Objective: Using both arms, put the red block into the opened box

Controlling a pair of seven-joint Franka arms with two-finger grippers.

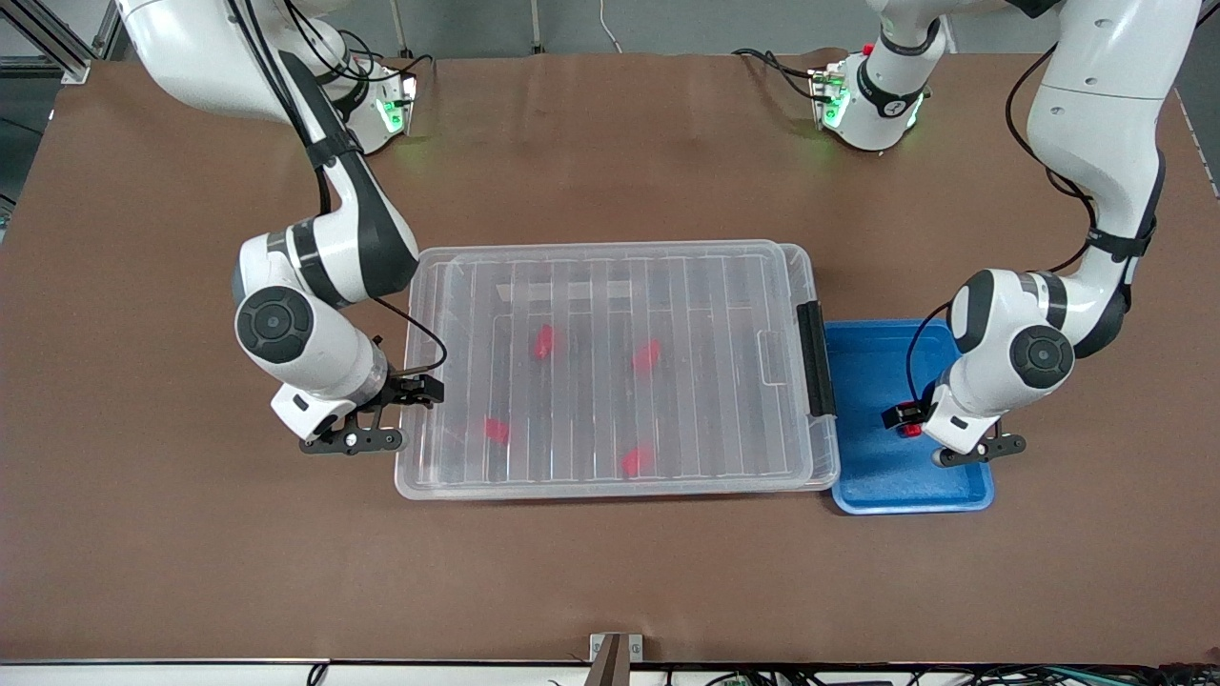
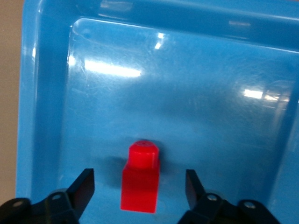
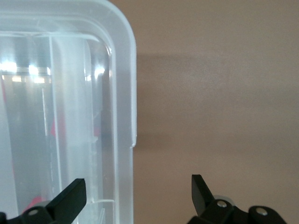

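Note:
A small red block (image 2: 140, 182) stands on the floor of the blue tray (image 2: 46, 93), stub end pointing away from the wrist. My left gripper (image 2: 139, 176) is low in the tray and open. Its fingers flank the block with a gap on each side. From the front, the same block (image 1: 912, 430) peeks out beside the left gripper (image 1: 905, 424). The clear box (image 1: 610, 250) lies mid-table with its ribbed lid lying over it. My right gripper (image 1: 412, 393) is open at the box's short end toward the right arm, straddling the rim (image 3: 126, 93).
Several more red blocks (image 1: 543, 341) show through the lid inside the box. A black latch (image 1: 815, 357) sits on the box's short end beside the blue tray (image 1: 867, 486). Brown tabletop (image 1: 610, 591) surrounds both containers.

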